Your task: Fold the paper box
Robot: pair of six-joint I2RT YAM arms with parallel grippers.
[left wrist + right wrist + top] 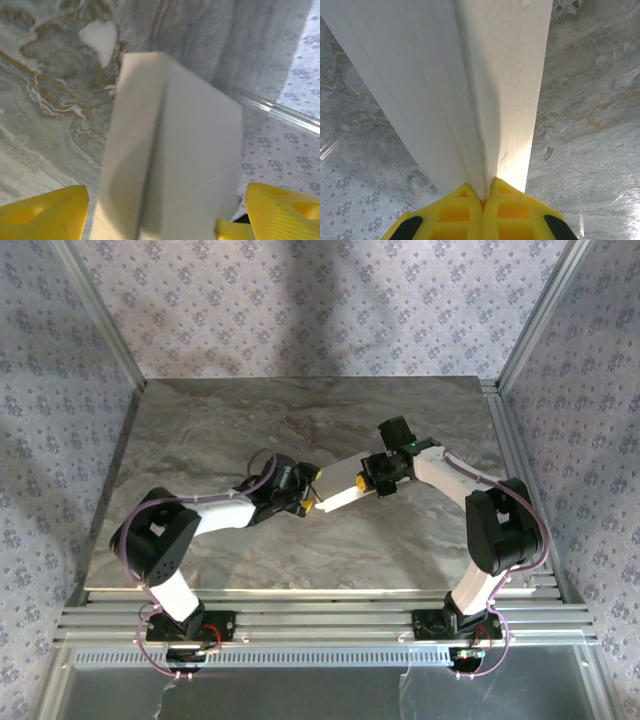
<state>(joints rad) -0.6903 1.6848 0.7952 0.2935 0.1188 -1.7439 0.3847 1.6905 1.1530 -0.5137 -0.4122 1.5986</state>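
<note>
The paper box is near the middle of the marbled surface, between the two arms. From above it reads as a long, pale strip running from lower left to upper right, with one pincer at its left end and the other partway along it.

The right pincer is near the middle of the box's length. In its own wrist view the two yellow fingers are pressed together, with a folded ridge of the cardboard pinched in the seam between them. Two flat white panels spread away from that ridge. This pincer is clamped on the box.

The left pincer is at the box's near left end. In its wrist view the yellow fingers stand wide apart at the bottom corners, and the end of the box rises between them with a crease down its middle. The left finger stands just clear of the cardboard; at the right finger I cannot tell whether there is contact. This pincer is spread wide and grips nothing.

I cannot tell whether the box's underside touches the surface.
</note>
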